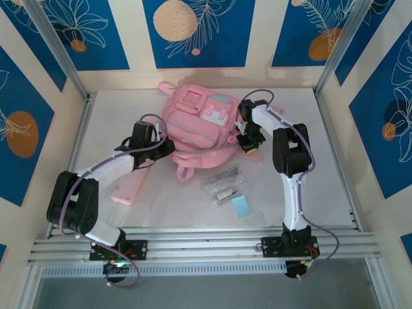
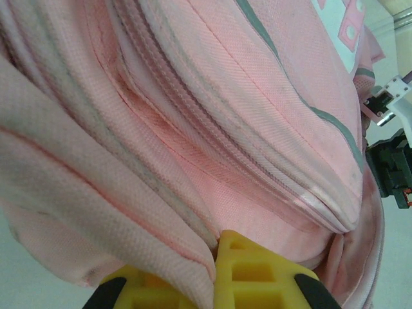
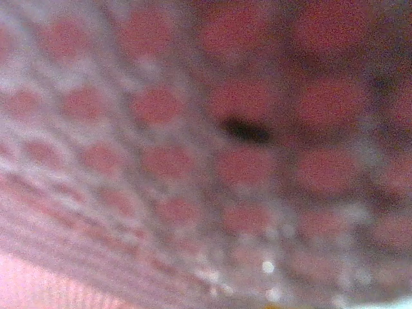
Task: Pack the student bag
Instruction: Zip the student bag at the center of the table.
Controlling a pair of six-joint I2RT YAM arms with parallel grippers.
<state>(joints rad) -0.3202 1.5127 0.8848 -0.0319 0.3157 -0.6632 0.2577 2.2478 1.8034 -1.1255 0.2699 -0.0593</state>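
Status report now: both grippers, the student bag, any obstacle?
Left gripper shut on fabric of student bag. Right gripper shut against its mesh side. Pink pouch, clear packets, blue card lie loose nearby, unpacked.

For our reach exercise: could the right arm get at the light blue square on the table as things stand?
Probably not yet: the right gripper looks shut on the mesh side of the student bag and must let go first. The light blue square itself lies uncovered, close beside that arm.
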